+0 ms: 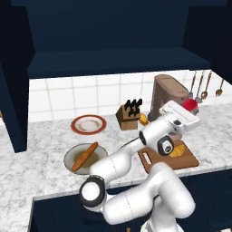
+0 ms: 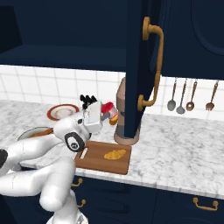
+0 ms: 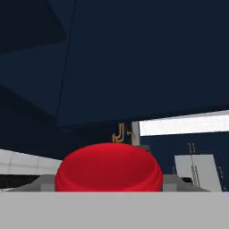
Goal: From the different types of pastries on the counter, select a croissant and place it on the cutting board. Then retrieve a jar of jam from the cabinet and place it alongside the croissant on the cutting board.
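Now gripper (image 2: 106,113) clamps the jam jar (image 2: 108,109), held in air above the cutting board (image 2: 96,162), toward its 1 o'clock corner. Croissant (image 2: 115,154) lies on the board near centre. Baguette (image 1: 85,157) sits on a plate (image 1: 74,154) at 9 o'clock of board.

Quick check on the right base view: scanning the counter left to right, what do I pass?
Round red-rimmed plate → black-handled knife block → small red jam jar held in the end effector → golden-yellow croissant on the brown wooden cutting board → brown stand appliance → hanging metal utensils.
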Tool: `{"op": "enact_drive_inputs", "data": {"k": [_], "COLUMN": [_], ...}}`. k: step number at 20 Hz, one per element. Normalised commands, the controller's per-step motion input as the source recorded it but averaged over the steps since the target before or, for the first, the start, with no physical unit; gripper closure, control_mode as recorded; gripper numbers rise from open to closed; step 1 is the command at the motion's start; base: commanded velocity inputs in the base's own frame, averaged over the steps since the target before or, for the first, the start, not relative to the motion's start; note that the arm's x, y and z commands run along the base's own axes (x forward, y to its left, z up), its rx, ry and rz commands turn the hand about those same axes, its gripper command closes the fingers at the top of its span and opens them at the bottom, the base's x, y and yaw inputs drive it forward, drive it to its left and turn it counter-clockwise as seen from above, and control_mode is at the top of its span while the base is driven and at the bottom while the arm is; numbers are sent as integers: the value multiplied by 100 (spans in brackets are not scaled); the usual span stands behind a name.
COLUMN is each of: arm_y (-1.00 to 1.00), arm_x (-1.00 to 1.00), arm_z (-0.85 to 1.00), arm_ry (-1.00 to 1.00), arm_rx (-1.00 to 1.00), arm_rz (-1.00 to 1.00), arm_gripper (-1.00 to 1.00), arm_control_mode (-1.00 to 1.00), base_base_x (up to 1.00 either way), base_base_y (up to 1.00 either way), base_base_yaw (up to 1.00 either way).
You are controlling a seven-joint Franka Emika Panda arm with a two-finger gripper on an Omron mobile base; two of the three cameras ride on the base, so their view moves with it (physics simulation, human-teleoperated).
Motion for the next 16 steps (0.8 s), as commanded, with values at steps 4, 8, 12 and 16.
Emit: {"op": "enact_drive_inputs", "data": {"k": [4,8,12,16], "arm_y": [32,58,36,56], "arm_x": [-49,-70,-47,-59], "arm_z": [6,5,29,24], "arm_ry": [-45,-25,12,20], "arm_rx": [66,62,48,42], "arm_rz": [-49,-37,-13,0], "arm_gripper": [100,100,100,100], "arm_control_mode": [-100,-100,-100,-100], "base_base_x": [0,0,0,0], "base_base_y": [0,0,0,0], "base_base_yaw": [0,0,0,0]}}
